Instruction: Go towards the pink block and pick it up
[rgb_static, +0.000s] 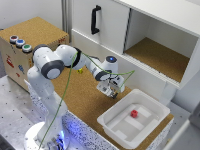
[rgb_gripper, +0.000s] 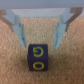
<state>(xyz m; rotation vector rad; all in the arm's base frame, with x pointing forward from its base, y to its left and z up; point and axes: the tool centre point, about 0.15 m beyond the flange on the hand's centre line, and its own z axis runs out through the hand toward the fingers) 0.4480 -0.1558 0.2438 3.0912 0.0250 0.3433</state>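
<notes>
The pink block (rgb_static: 134, 113) lies in the white tray (rgb_static: 116, 129), toward the exterior view's right of the jaws (rgb_static: 113, 92). They hang released over the counter (rgb_static: 85, 102), above a dark lettered block (rgb_gripper: 38, 56).

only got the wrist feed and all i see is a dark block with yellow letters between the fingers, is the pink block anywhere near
observer: Not under the gripper. The pink block lies inside a white tray, to the exterior view's right of the gripper.
operator: so where am i relative to that tray
observer: The gripper is over the cork surface, just outside the tray's left side in the exterior view.
operator: any other blocks i could confuse it with
observer: A small yellow block sits on the cork behind the arm, to the exterior view's left. The pink block is the only thing in the tray.
</notes>
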